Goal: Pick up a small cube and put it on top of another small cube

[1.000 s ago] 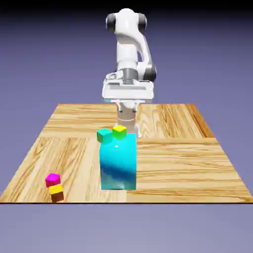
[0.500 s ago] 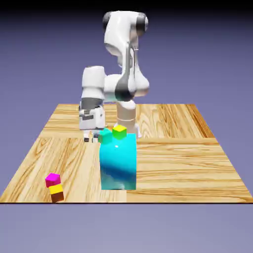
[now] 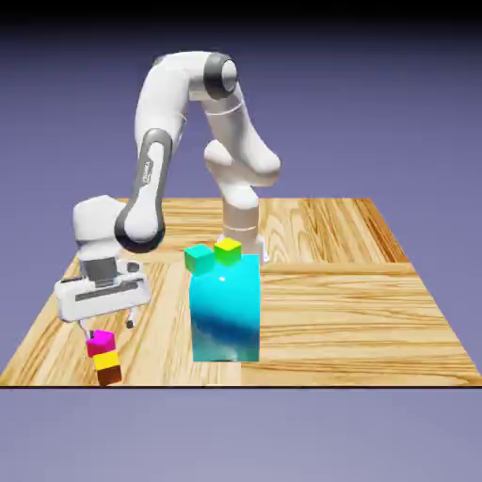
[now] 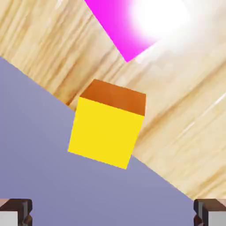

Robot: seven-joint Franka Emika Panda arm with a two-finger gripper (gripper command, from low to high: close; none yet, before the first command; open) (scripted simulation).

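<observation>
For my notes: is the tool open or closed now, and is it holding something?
Tool: open, holding nothing; the small cube lies ahead of it, not between the fingertips.

The table is pale wood with strong grain and a light sheen. The tall cyan block looks glossy, with a bright highlight. The small cube is smooth and matt; the magenta cube shines. The arm is smooth white plastic.

From the hand's camera, the pink cube runs off the top edge, partly washed out by glare. The pincer shows only fingertips, cut by the bottom edge.

From outside, the arm's base is partly hidden behind the tall cyan block.
</observation>
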